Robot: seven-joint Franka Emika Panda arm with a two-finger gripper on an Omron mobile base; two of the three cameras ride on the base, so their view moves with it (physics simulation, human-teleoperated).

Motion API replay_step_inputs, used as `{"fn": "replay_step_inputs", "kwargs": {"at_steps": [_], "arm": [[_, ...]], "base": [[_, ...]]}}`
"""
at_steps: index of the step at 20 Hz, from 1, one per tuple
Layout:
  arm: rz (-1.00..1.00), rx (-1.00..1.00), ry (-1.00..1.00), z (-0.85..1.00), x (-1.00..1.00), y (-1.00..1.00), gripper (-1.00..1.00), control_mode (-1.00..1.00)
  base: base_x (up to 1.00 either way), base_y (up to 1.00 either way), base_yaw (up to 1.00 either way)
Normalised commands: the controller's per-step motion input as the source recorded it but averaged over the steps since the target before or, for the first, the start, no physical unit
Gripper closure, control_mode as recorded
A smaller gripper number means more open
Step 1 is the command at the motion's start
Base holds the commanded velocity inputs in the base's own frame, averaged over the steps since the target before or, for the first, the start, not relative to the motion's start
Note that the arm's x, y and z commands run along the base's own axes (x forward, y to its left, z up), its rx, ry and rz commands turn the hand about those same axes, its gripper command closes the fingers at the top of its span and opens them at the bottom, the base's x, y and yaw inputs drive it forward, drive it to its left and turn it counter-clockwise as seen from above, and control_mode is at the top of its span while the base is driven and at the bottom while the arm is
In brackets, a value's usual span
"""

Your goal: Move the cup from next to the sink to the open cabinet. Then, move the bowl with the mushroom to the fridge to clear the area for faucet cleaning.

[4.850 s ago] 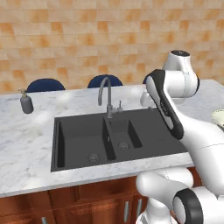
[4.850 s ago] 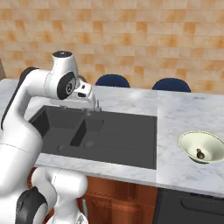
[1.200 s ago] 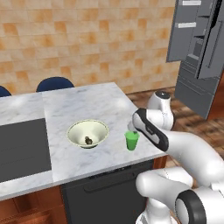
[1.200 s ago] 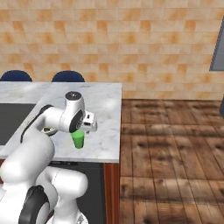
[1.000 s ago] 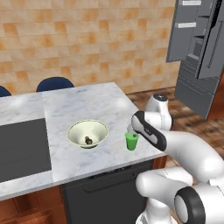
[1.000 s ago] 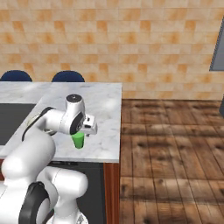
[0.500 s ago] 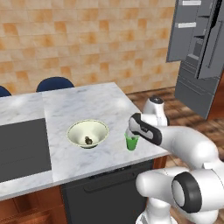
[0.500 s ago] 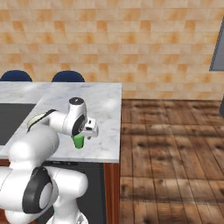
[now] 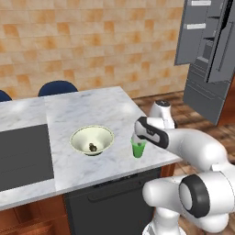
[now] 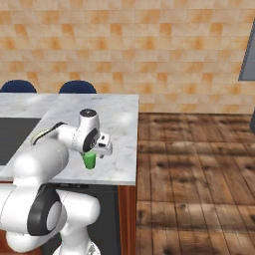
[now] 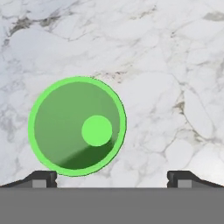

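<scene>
On the counter (image 9: pixel 92 108), a green cup (image 9: pixel 137 149) is approached.
The hand (image 11: pixel 111 177) has been lowered over it, fingers spread wide and empty; the bowl (image 9: pixel 92 139) awaits.

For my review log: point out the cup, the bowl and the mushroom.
cup (image 9: pixel 137 149): left base view, on its green side wall.
bowl (image 9: pixel 103 136): left base view, on its inner wall.
mushroom (image 9: pixel 92 147): left base view, on its top.

Hand (image 9: pixel 137 140) dropped lower, seemingly onto green cup (image 9: pixel 137 149); base unmoved lately.
</scene>
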Motion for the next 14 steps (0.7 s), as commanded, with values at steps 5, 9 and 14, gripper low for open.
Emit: {"fn": "replay_step_inputs", "kwargs": {"at_steps": [5,9,14], "arm": [[0.00,0.00,0.00,0.00,0.58,-0.01,-1.00,-1.00],[0.00,0.00,0.00,0.00,0.47,0.00,-1.00,-1.00],[0.00,0.00,0.00,-0.18,0.28,-0.06,-1.00,-1.00]], "base": [[0.00,0.00,0.00],[0.00,0.00,0.00],[0.00,0.00,0.00]]}}
